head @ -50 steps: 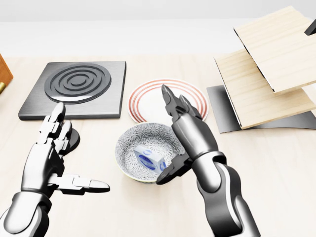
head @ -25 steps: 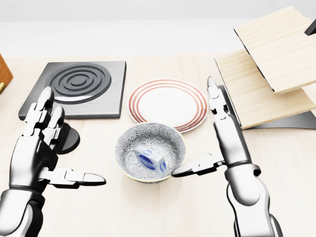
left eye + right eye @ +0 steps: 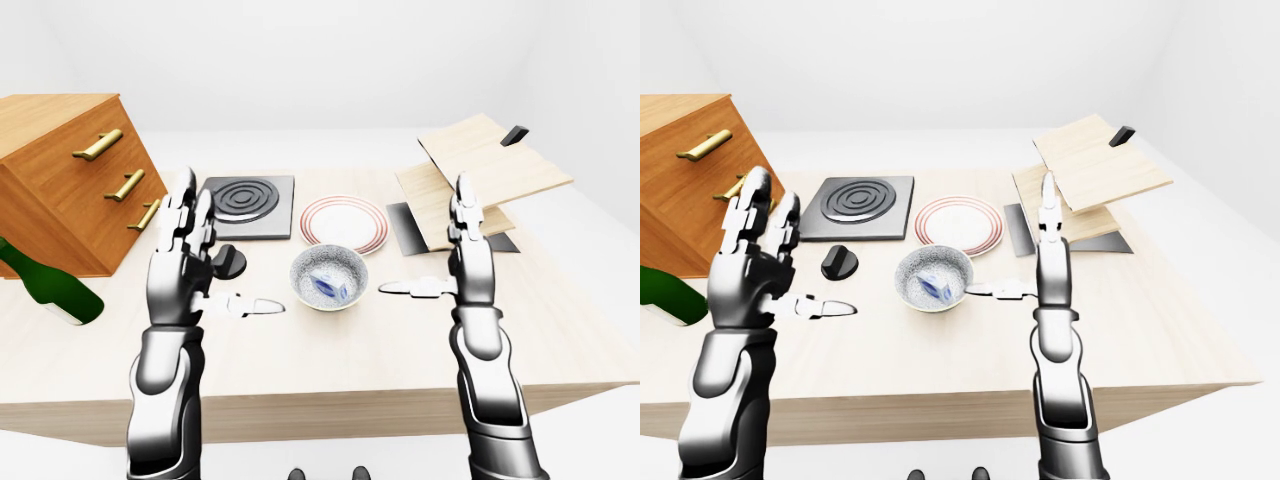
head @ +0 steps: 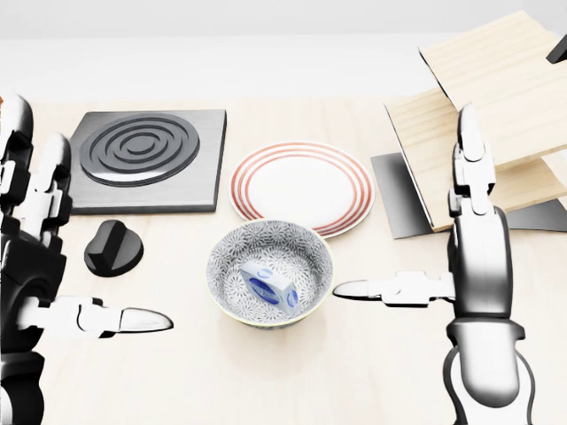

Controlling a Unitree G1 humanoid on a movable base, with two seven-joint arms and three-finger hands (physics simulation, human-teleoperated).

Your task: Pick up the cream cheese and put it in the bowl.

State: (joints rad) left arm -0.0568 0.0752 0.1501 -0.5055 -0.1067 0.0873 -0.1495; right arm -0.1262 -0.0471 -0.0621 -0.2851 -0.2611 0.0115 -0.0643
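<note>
The cream cheese [image 4: 267,285], a small white pack with blue marks, is seen lying inside the bowl [image 4: 232,252], tipped a little on its side. The bowl is patterned in blue and white and is set on the pale wooden tabletop [image 4: 292,381], just below a white plate [image 4: 301,186] with red rings in the head view. The left hand [image 4: 40,239] is held up at the left of the bowl, with its fingers spread wide and nothing gripped in it. The right hand [image 4: 452,257] is held up at the right of the bowl, also spread wide and empty, with its thumb pointed toward the bowl's rim but not touching it. A black knob [image 4: 113,245] is placed on the tabletop near the left hand. A dark square burner plate [image 4: 142,155] with round rings is found above the knob. At the right of the plate, a wooden rack [image 4: 483,133] with two slanted boards is set on a dark base. In the left-eye view, a wooden drawer box [image 3: 60,180] with gold handles is seen at the left, and a green bottle [image 3: 45,285] is laid on its side below it.
</note>
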